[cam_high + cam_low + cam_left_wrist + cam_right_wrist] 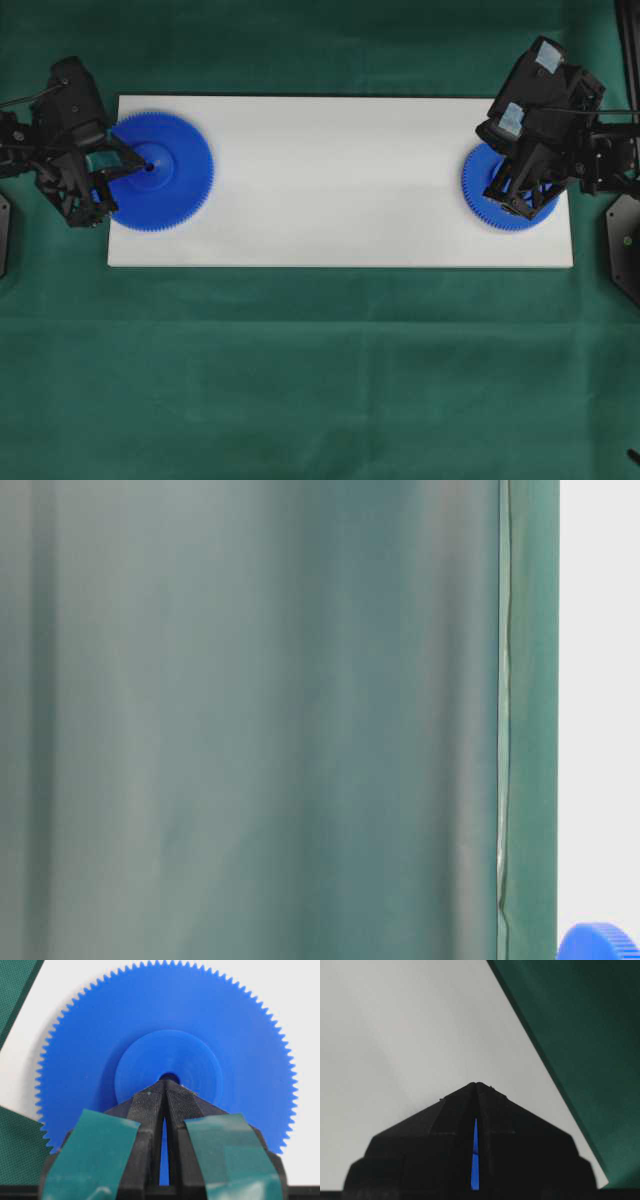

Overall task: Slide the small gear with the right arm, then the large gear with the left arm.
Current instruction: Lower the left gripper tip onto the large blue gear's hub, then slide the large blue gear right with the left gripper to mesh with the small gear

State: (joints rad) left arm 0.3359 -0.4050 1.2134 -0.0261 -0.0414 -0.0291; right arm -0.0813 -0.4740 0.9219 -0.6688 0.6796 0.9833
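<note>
Resting at the board's [340, 180] left end, the large gear [160, 172] has the left gripper's [166, 1083] closed tips at its hub hole. At far right, the right gripper [476, 1085], fingers together and empty, covers the small gear [485, 185].

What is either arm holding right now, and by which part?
Nothing is held. The left gripper has its jaws shut, tips at the large gear's hub hole. The right gripper is shut above the small gear.
</note>
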